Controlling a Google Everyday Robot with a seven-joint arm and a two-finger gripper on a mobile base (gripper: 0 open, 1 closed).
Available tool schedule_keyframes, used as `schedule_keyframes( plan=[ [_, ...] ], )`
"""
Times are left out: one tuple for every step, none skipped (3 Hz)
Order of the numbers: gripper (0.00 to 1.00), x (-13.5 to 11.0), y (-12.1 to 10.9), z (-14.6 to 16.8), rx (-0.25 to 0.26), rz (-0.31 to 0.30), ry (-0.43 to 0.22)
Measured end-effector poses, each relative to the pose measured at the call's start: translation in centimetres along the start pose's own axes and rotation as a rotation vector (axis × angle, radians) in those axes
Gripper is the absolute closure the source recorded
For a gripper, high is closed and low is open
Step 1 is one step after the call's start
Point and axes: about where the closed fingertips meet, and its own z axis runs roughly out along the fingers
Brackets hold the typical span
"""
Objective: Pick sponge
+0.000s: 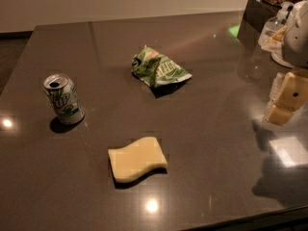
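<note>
The sponge [137, 159] is a flat pale-yellow block with wavy edges. It lies on the dark table [202, 129] near the front, a little left of centre. My gripper [286, 100] is the boxy cream-yellow part at the right edge. It hovers above the table, well to the right of the sponge and a bit farther back. It holds nothing that I can see.
A green-and-white soda can [63, 99] stands upright at the left. A crumpled green-and-white snack bag [159, 70] lies behind the sponge, mid-table. A dark box [257, 16] and clear containers [274, 32] crowd the back right corner. The table's front edge runs along the bottom right.
</note>
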Motion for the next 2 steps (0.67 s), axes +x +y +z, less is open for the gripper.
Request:
schedule_keyframes(
  plan=[
    [0.0, -0.2, 0.0, -0.1, 0.002, -0.001, -0.004],
    [0.0, -2.1, 0.5, 0.1, -0.032, -0.028, -0.059]
  ],
)
